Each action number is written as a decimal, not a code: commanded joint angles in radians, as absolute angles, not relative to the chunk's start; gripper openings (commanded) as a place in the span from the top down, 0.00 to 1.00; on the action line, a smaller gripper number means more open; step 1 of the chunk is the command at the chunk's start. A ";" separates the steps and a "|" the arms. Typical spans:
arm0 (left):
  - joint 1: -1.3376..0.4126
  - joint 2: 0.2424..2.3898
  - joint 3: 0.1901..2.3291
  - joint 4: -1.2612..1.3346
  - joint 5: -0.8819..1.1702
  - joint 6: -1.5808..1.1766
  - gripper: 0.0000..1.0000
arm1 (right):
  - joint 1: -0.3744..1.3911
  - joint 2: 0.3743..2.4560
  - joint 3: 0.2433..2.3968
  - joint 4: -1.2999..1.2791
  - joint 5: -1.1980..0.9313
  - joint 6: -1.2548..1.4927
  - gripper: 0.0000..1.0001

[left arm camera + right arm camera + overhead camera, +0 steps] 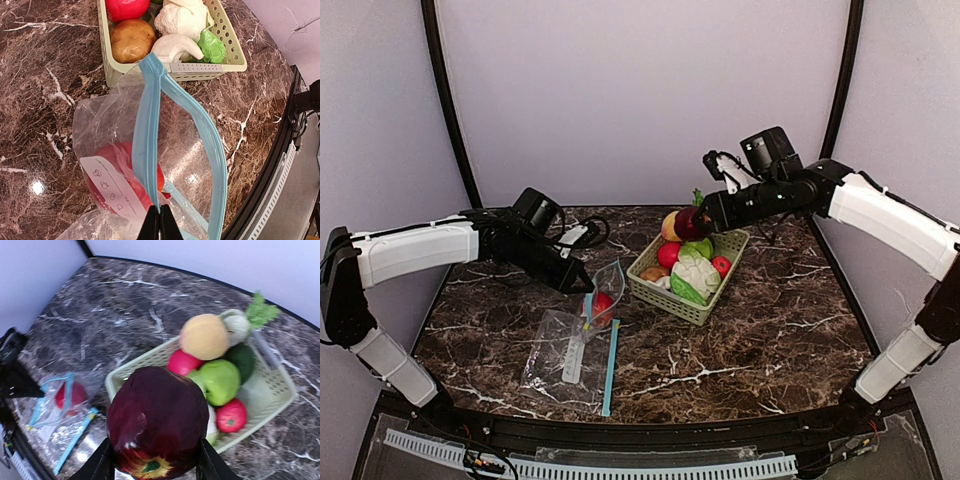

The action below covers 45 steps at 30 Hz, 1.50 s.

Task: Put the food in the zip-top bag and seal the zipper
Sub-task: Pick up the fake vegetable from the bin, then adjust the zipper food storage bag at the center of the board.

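Observation:
My left gripper [582,287] [160,220] is shut on the blue zipper rim of the clear zip-top bag [605,290] [180,150] and holds its mouth up and open. A red piece of food [603,304] [120,170] lies inside the bag. My right gripper [692,222] [154,460] is shut on a dark red apple [157,415] and holds it above the back part of the basket. More food fills the basket: a white cauliflower [695,272] [182,20], a potato [132,40], a green piece [220,382] and a small red tomato [231,416].
The pale green lattice basket [665,295] [135,365] stands right of the bag, close to it. The bag's clear body, with a white label [560,355] and a long blue strip [611,365], lies flat on the table. A black rail [620,430] runs along the near table edge.

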<state>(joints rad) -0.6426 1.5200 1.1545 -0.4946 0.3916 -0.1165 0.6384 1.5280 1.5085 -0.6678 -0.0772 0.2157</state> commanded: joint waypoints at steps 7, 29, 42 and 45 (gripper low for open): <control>-0.640 1.519 1.134 -0.490 0.407 -0.123 0.99 | 0.796 1.570 1.437 -0.385 -0.460 0.375 0.58; -0.639 1.515 1.132 -0.488 0.406 -0.124 0.99 | 0.870 1.771 1.460 -0.254 -0.579 0.498 0.59; -0.640 1.507 1.128 -0.477 0.416 -0.123 0.99 | 0.870 1.825 1.519 -0.415 -0.453 0.525 0.59; -0.639 1.508 1.125 -0.471 0.443 -0.123 0.99 | 0.870 1.829 1.527 -0.432 -0.433 0.528 0.59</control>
